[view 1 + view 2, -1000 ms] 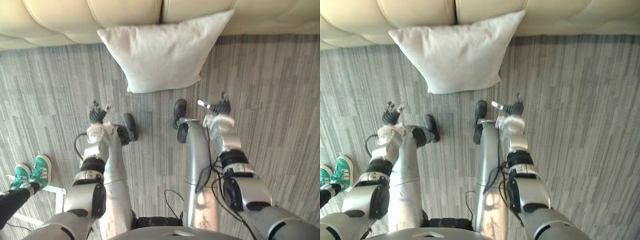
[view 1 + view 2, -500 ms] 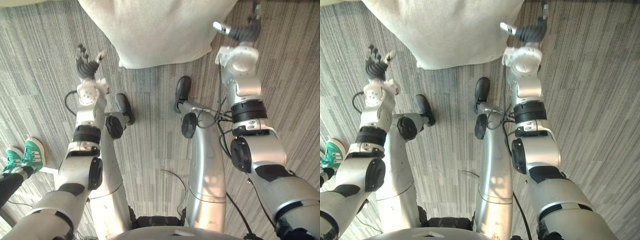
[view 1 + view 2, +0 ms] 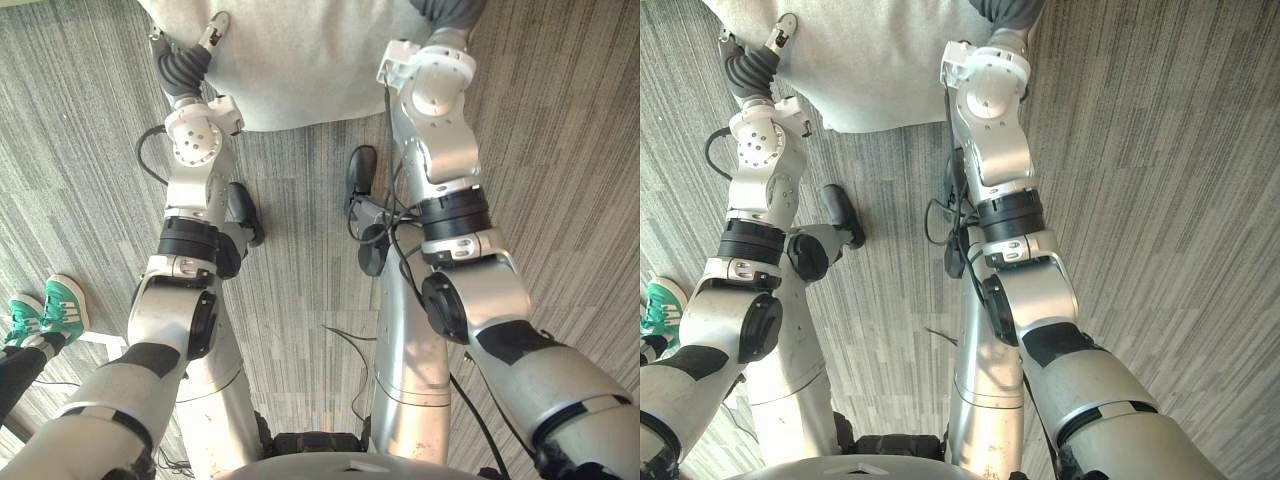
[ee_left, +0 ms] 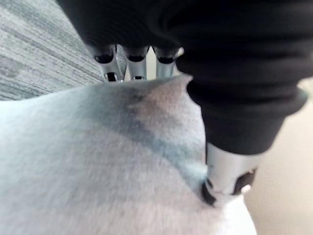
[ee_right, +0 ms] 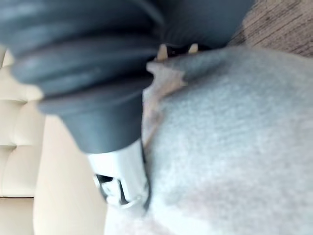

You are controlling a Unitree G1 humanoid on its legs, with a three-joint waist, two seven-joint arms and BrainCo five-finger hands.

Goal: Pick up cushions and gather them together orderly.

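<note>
We've got the left robot hand [image 3: 185, 62] with its thumb on the left corner of the pale grey square fabric cushion [image 3: 300, 60], which sits on the grey striped carpet floor [image 3: 560, 150]. The right robot hand [image 3: 455, 12] is at its right corner. We can't tell if either is clamped.

Both arms reach forward and down, close to parallel, elbows almost straight, forearms side by side. Left hand [image 3: 183, 62] sits out at the far end of its arm, dark ribbed cover turned up toward the head camera. Right hand [image 3: 450, 10] is farther forward than it, wrist slightly turned inward.
</note>
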